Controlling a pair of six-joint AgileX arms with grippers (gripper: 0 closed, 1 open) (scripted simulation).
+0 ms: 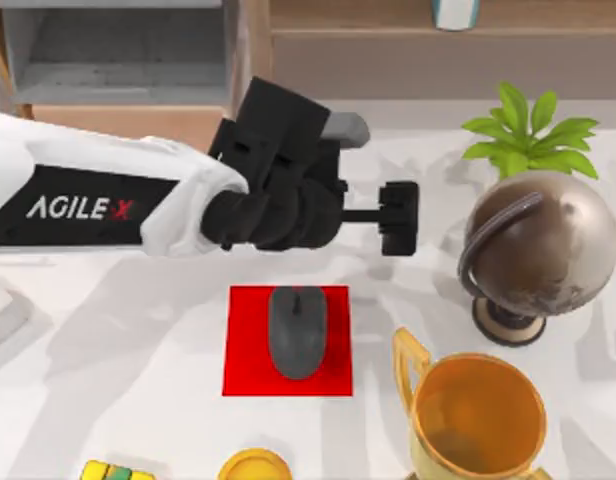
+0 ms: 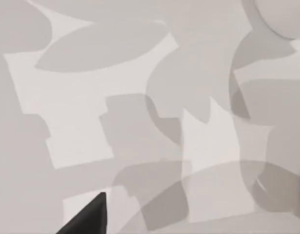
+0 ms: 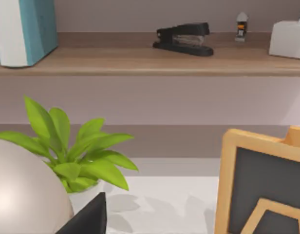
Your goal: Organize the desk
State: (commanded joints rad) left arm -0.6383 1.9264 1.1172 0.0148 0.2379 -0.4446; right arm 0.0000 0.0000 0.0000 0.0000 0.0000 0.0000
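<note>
The white desk (image 1: 138, 330) carries a red square mat (image 1: 243, 370) in its middle, and a dark grey mouse (image 1: 297, 330) lies on the mat. My left arm reaches in from the left. Its gripper (image 1: 373, 216) hangs open and empty above the desk, just behind the mat and apart from the mouse. In the left wrist view one black fingertip (image 2: 89, 217) shows over bare shadowed desk (image 2: 140, 73). My right gripper (image 3: 155, 229) is parked, open and empty, facing the shelf, with one fingertip (image 3: 89, 217) in view.
A brown globe (image 1: 533, 250) and a green plant (image 1: 528, 135) stand at the right, a gold trophy (image 1: 478, 415) at front right. A yellow disc (image 1: 254, 467) and a coloured cube (image 1: 113, 472) lie at the front edge. A stapler (image 3: 183, 38) sits on the wooden shelf (image 3: 140, 61).
</note>
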